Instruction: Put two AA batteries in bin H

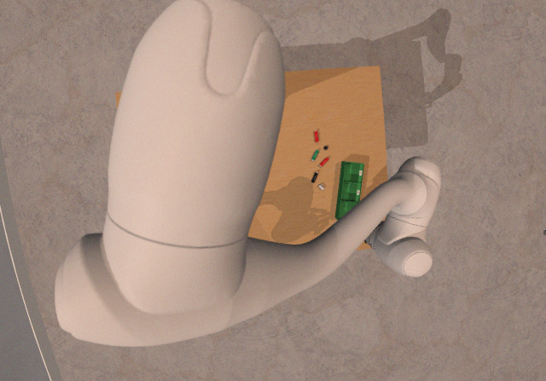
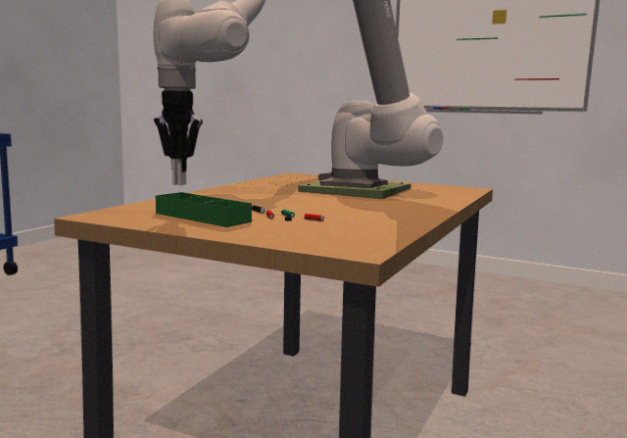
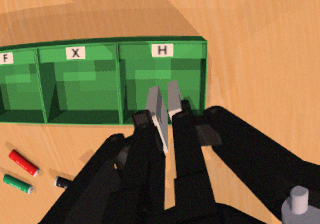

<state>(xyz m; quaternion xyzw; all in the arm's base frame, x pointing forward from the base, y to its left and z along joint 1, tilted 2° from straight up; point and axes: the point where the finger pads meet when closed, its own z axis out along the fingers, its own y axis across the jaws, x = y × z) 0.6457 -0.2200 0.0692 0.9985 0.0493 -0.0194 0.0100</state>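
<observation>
End effector [image 1: 369, 238] [image 2: 178, 183] [image 3: 167, 98] slightly open, I hover above bin H [image 1: 347, 210] [image 2: 169, 207] [image 3: 191, 84]; wrist view shows a red battery [image 1: 323, 161] [image 2: 269, 214] [image 3: 23, 162] toward eight o'clock.

Green bins [image 1: 339, 204] beside scattered batteries [image 1: 323, 161].

- "F", in black on a white label [image 1: 360, 173] [image 3: 5, 58] on the green bin row [image 1: 339, 192] [image 2: 202, 212] [image 3: 135, 46]
- "X", on the middle compartment's white label [image 1: 357, 192] [image 3: 75, 53]
- "H", on the end compartment's white label [image 3: 162, 50]
- "DOOSAN", running lengthwise on the arm's dark-shaded link [image 2: 379, 33], rather blurred
- Pale marks on a red battery [image 1: 323, 161] [image 2: 269, 214] [image 3: 24, 162] and a green battery [image 1: 315, 155] [image 2: 287, 213] [image 3: 18, 183], too small to read
</observation>
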